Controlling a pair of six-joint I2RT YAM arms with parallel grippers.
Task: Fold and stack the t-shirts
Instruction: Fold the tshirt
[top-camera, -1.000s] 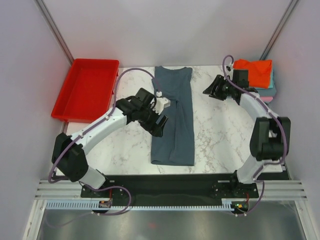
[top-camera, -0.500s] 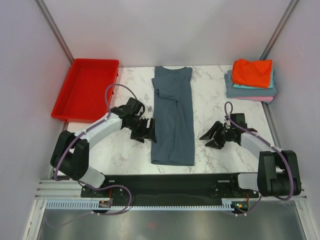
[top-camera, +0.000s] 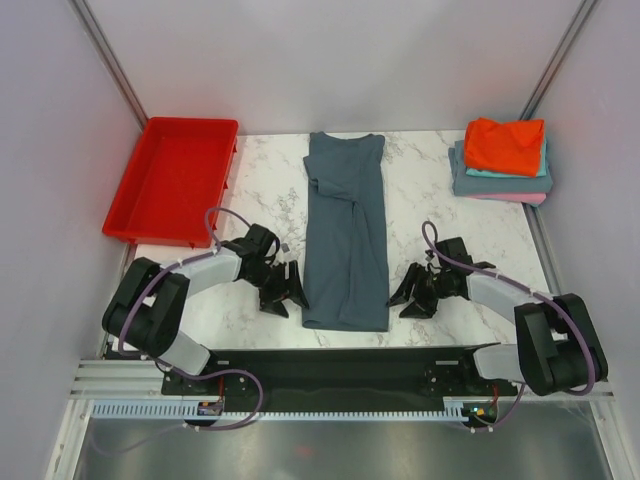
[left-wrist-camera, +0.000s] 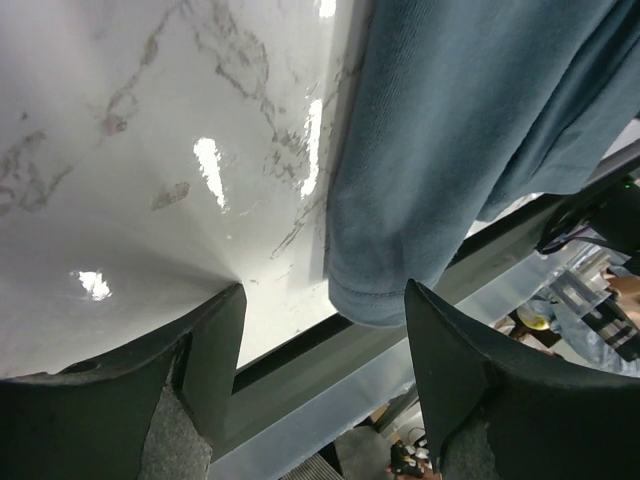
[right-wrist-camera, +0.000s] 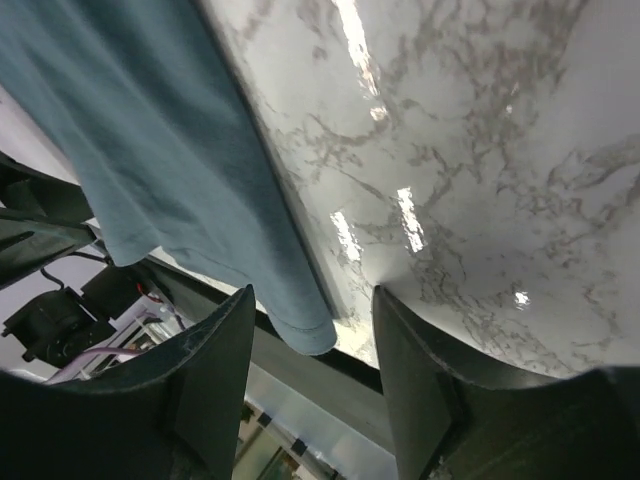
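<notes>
Flanking the hem of the slate t-shirt (top-camera: 347, 240), its long axis running ahead between them, the left pincer (top-camera: 285, 293) and right pincer (top-camera: 410, 298) were held open, empty, equally near.

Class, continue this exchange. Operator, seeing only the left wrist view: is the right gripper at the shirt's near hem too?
Observer: Yes, the right gripper is open at the blue-grey shirt's near right corner.
Operator: Where are the folded shirts?
Observer: A stack topped by an orange-red shirt lies at the far right of the table.
Operator: Anything far left?
Observer: A red tray.
</notes>
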